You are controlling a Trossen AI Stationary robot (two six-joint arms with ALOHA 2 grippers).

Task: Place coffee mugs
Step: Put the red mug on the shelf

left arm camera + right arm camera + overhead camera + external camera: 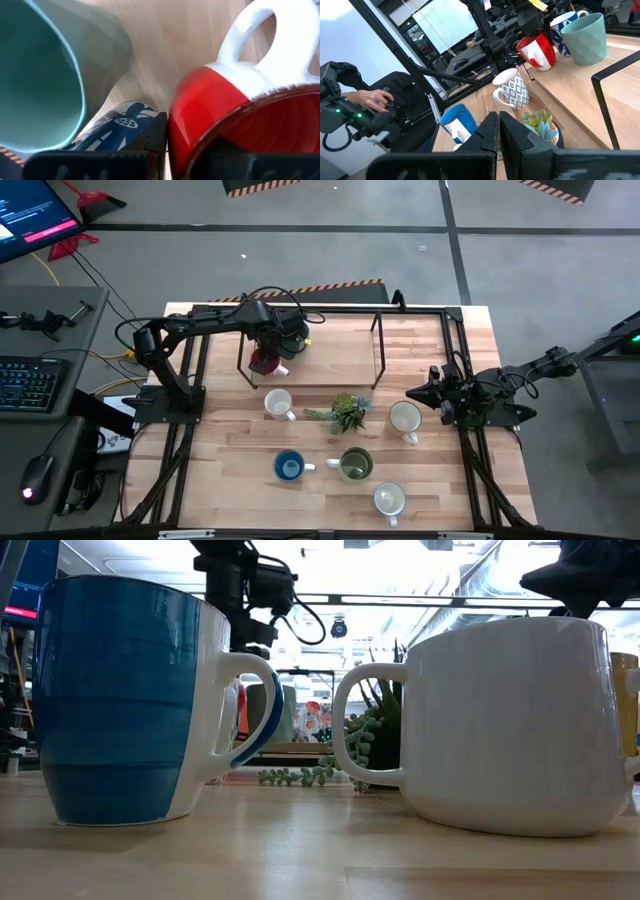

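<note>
A red mug (pixel 264 362) with a white handle (pixel 260 35) stands upright on the raised wooden shelf (pixel 340 345) at the table's far side. A teal mug (pixel 45 75) and a blue-and-white patterned mug (pixel 122 127) stand close beside it. My left gripper (pixel 268 352) points down over the red mug and is slightly open. One finger (pixel 156 135) is outside the mug's wall and the other is inside the mug. My right gripper (pixel 412 393) waits shut at the table's right side, level and clear of everything. My left gripper (pixel 187 135) straddles the red mug's wall (pixel 182 125) on the side away from the handle, coming from above. One finger is outside and one inside. I cannot tell whether either finger touches the wall. The mug stands on the shelf.
On the table in front of the shelf stand a patterned white mug (pixel 278 403), a cream mug (pixel 405 417), a blue mug (pixel 289 466), an olive mug (pixel 356 465) and a white mug (pixel 389 499). A small plant (pixel 345 413) stands among them. A person's hand (pixel 375 97) rests beyond the table's near side.
</note>
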